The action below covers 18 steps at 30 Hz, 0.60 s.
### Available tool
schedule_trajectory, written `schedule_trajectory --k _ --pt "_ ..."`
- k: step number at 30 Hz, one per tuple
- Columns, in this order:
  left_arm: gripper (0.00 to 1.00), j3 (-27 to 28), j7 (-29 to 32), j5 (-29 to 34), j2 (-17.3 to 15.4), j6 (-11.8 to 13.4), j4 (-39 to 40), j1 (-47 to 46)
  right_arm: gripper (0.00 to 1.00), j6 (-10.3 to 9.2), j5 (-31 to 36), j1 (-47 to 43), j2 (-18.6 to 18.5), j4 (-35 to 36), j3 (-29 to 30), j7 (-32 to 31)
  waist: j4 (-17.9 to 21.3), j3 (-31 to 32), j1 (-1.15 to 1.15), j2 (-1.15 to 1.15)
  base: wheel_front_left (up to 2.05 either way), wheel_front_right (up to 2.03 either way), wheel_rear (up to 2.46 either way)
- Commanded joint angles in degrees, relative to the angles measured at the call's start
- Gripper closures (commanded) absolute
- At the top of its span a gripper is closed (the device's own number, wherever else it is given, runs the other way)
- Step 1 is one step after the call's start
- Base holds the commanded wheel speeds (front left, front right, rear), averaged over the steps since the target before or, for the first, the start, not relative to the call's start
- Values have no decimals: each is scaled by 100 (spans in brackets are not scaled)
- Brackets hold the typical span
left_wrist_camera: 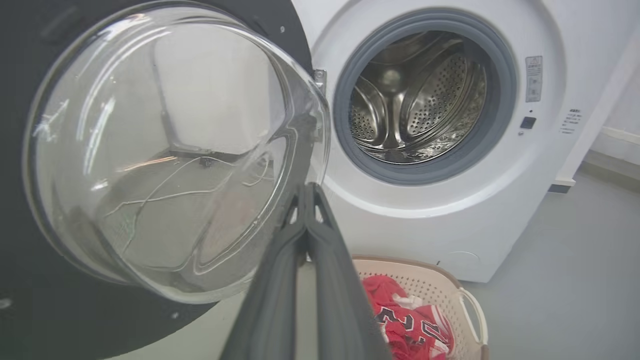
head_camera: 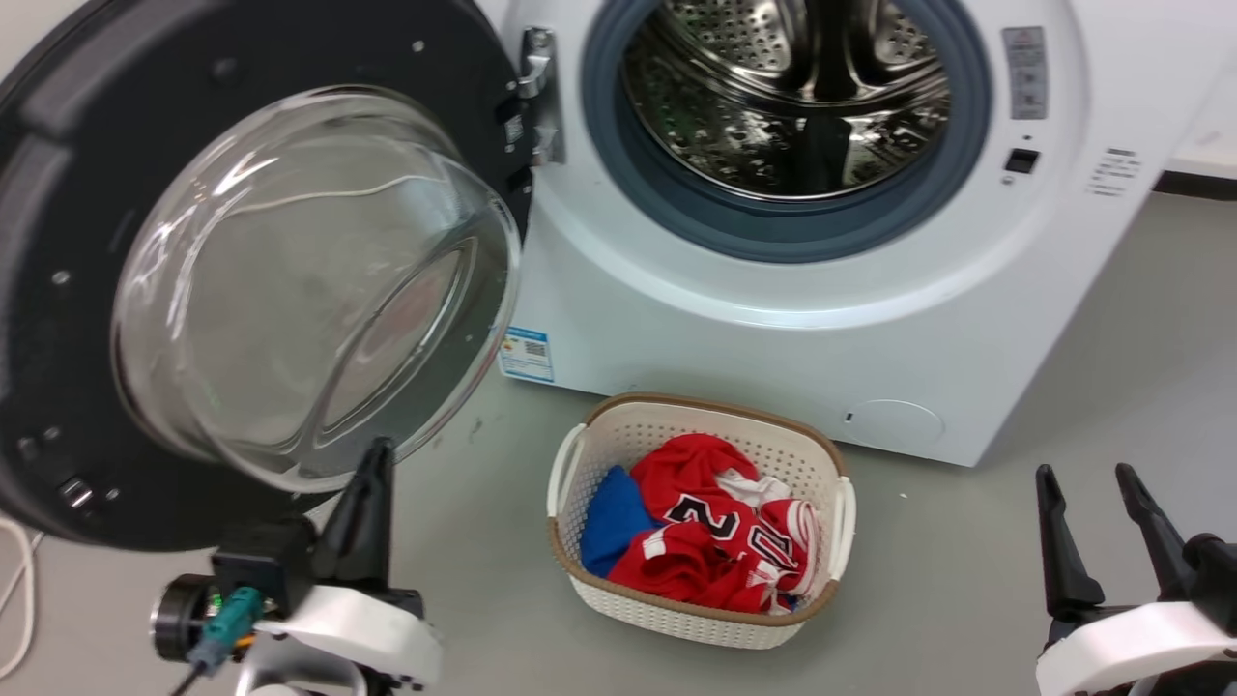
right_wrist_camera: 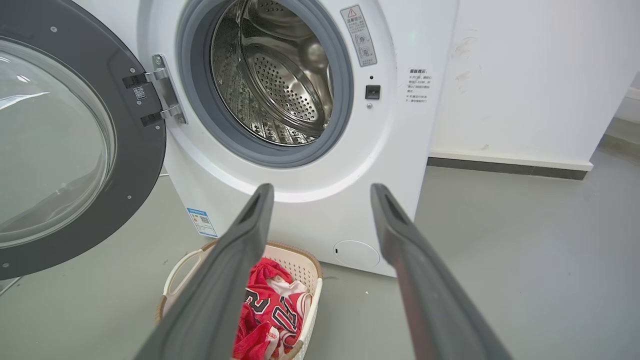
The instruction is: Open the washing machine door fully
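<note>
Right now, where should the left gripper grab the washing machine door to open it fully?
Probably the black rim of the washing machine door, at its free edge far from the hinge, coming from the inner face; the glass bowl bulges smooth and offers no purchase.

Left end effector [head_camera: 375, 452] pinched together, right end effector [head_camera: 1087, 477] spread apart

Grey floor [head_camera: 966, 580], washing machine [head_camera: 773, 329], laundry basket [head_camera: 696, 619]
</note>
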<state>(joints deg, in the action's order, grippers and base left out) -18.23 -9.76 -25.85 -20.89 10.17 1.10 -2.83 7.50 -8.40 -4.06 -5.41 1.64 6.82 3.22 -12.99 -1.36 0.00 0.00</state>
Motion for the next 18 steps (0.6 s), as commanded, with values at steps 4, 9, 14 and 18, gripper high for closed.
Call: schedule_trajectory --k 4,9,14,18 --pt "100 -254 -152 150 215 -86 -234 -230 0 -1 23 74 -54 -13 -155 -18 503 -13 0 0 0 0 0" --pt "27 -338 -280 233 327 -81 -573 -332 0 -1 -2 131 -103 -71 -257 -4 863 -3 0 0 0 0 0" --pt "0 -310 -418 255 428 -70 -926 -396 0 -1 -26 130 -141 -115 -362 23 1199 32 0 0 0 0 0" --pt "0 -293 -478 298 446 -115 -1126 -446 0 -1 -49 130 -144 -144 -416 48 1368 62 0 0 0 0 0"
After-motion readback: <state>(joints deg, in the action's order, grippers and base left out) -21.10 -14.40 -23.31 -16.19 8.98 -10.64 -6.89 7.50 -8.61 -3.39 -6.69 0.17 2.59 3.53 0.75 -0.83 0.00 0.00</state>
